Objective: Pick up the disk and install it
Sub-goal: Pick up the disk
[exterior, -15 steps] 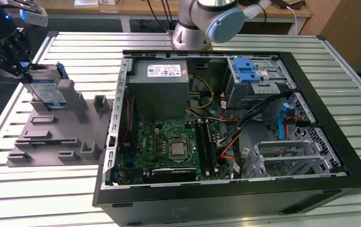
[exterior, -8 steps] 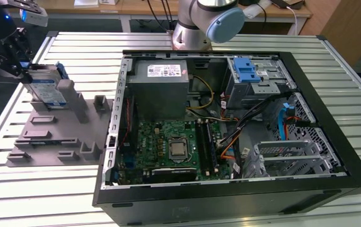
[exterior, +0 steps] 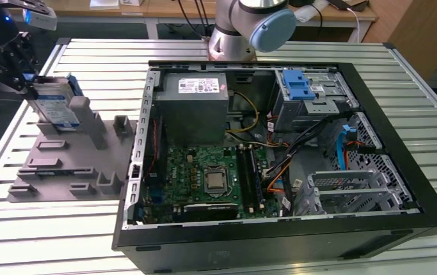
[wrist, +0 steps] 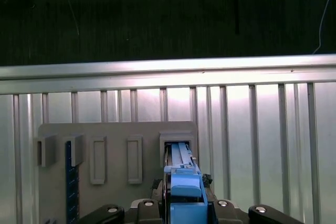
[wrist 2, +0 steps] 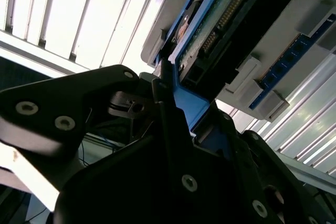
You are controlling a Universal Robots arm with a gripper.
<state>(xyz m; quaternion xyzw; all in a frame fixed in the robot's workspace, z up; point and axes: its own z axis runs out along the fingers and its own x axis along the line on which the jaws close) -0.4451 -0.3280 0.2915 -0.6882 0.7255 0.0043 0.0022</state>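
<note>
The disk (exterior: 55, 106) is a silver drive with a white-and-blue label and blue carrier rails. It stands on edge in a slot of the grey holder block (exterior: 73, 166) at the exterior view's left. My gripper (exterior: 26, 80) is at its upper end, shut on the blue end tab. In the first wrist view the blue tab (wrist: 185, 190) sits between my fingers, over the holder's slot (wrist: 178, 145). The second wrist view shows the disk's underside with its circuit board (wrist 2: 220, 19) just beyond the black fingers (wrist 2: 168, 108).
An open black computer case (exterior: 401, 143) lies at the exterior view's right, holding a grey power supply (exterior: 195, 97), a motherboard (exterior: 211, 177) and a metal drive cage with a blue latch (exterior: 298, 86). The arm's base (exterior: 241, 28) stands behind it on the slatted metal table (exterior: 96, 57).
</note>
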